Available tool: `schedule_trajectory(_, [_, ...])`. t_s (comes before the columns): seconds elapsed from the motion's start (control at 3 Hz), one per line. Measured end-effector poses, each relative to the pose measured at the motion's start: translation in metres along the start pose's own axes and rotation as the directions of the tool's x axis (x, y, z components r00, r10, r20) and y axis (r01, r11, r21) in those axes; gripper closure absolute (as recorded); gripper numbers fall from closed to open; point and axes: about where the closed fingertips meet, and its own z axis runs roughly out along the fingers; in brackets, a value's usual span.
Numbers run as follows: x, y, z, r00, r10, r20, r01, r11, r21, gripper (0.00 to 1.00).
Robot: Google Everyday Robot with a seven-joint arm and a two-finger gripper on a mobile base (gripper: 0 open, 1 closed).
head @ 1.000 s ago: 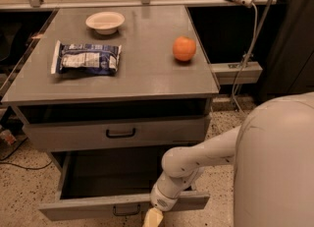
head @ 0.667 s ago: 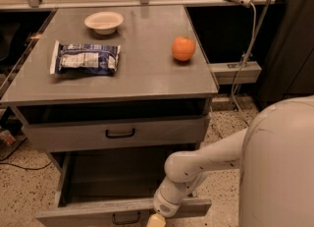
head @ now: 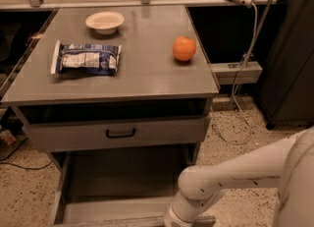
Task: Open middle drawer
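The middle drawer (head: 122,184) is pulled far out toward me under the grey cabinet, and its empty grey inside shows. Only the top edge of its front is visible at the bottom of the view; its handle is cut off. Above it the upper drawer (head: 117,133) with its black bar handle (head: 120,133) stands slightly out, with a dark gap over it. My white arm (head: 216,184) reaches from the right down to the middle drawer's front. My gripper is below the bottom edge of the view, at that front, and is hidden.
On the cabinet top (head: 147,73) lie a white bowl (head: 105,22), a blue and white snack bag (head: 86,58) and an orange (head: 184,48). A cable (head: 240,93) hangs at the right beside a dark cabinet (head: 289,64). Speckled floor surrounds the unit.
The middle drawer has slid further out toward me. My arm moved out with it, and the gripper and the drawer's handle dropped below the edge of the view.
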Motion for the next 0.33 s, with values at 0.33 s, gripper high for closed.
schedule_trajectory(0.33, [0.0000,0.0000,0.0000,1.000,0.000,0.000,0.000,1.0000,0.000,0.00])
